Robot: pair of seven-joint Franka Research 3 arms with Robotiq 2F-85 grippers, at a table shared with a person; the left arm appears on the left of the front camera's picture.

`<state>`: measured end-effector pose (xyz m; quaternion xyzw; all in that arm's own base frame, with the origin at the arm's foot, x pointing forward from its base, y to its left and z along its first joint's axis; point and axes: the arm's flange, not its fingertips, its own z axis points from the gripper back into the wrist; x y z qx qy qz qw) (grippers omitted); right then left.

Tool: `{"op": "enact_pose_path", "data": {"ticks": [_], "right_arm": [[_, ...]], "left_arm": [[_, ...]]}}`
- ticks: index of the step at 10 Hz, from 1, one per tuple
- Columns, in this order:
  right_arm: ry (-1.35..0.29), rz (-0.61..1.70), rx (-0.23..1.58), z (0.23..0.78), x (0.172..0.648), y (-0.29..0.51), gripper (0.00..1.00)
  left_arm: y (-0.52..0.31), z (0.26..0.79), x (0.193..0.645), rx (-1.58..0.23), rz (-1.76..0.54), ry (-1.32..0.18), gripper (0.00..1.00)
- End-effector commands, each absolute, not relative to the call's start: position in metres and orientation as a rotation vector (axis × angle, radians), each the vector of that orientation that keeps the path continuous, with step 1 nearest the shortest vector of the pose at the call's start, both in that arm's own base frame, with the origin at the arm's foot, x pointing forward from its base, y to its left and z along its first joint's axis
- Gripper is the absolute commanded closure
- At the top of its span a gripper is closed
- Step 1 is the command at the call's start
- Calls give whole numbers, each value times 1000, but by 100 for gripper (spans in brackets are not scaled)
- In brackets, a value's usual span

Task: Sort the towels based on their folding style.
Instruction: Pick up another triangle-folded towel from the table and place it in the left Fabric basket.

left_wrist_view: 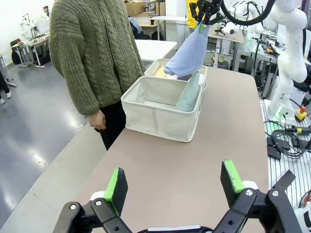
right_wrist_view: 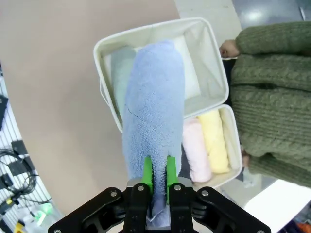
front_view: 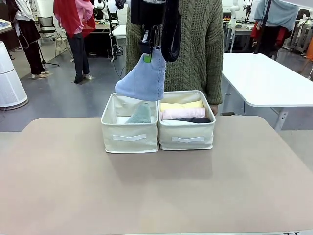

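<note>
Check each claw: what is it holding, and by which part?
Right claw pinches the light blue towel by its top corner, above the left bin. Left claw is open, holding nothing.

1. The table [front_view: 63,186] — a matte tan-brown top with rounded far corners.
2. Two cream fabric bins stand on it, touching side by side near the far edge — left bin [front_view: 129,137], right bin [front_view: 188,138].

The front camera faced the person across the worktop [front_view: 156,196]; both wrist cameras looked at the same bins [left_wrist_view: 160,114], the right from directly above.
</note>
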<state>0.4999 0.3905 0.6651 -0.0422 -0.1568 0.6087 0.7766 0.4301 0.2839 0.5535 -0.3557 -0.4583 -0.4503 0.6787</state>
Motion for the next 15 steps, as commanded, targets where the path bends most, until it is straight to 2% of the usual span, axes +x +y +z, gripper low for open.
{"op": "enact_pose_path", "data": {"ticks": [1, 4, 8, 15], "right_arm": [[-411, 1441, -62, 661, 514, 387, 87], [-493, 1512, -105, 662, 543, 374, 87], [-471, 1539, 161, 633, 580, 370, 87], [-416, 1532, 214, 576, 612, 380, 87]], "left_arm": [[284, 554, 427, -791, -1013, -1023, 0], [284, 554, 427, -791, -1013, -1023, 0], [284, 554, 427, -791, -1013, -1023, 0], [284, 554, 427, -791, -1013, -1023, 0]]}}
